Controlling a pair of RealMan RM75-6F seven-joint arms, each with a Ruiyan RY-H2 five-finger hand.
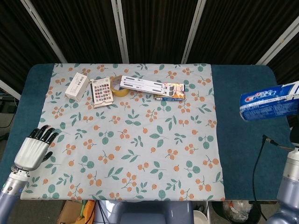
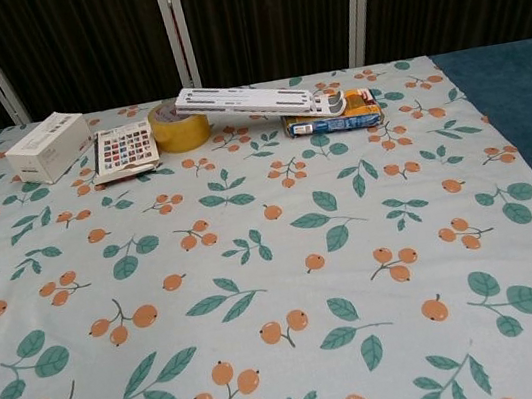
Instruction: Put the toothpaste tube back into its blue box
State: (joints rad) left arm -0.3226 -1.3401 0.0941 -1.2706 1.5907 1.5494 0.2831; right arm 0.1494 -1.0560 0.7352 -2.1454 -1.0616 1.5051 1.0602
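Two hands: I run a left and a right, but only one shows now.
Left hand: my left hand (image 1: 33, 149) hovers at the near left edge of the table, fingers slightly apart, holding nothing.
Right hand: out of frame; only the right forearm shows at the lower right corner, so I cannot tell its state.
Blue box: the blue box (image 1: 269, 101) enters from the right edge of the head view, above the bare blue tabletop (image 1: 243, 154), long axis roughly level, its end facing left.
Toothpaste tube: I see no tube outside the box; whether it sits inside, I cannot tell.
Key relation: the box lies far to the right of my left hand, well apart, across the whole floral cloth (image 1: 140, 140); the right arm is much nearer.
Writing: red and white brand lettering on the box, probably Crest, though too small to be sure.
Far edge: a white carton (image 1: 77, 86), a stamp-patterned card (image 1: 102, 91) and a yellow tape roll (image 1: 119, 88).
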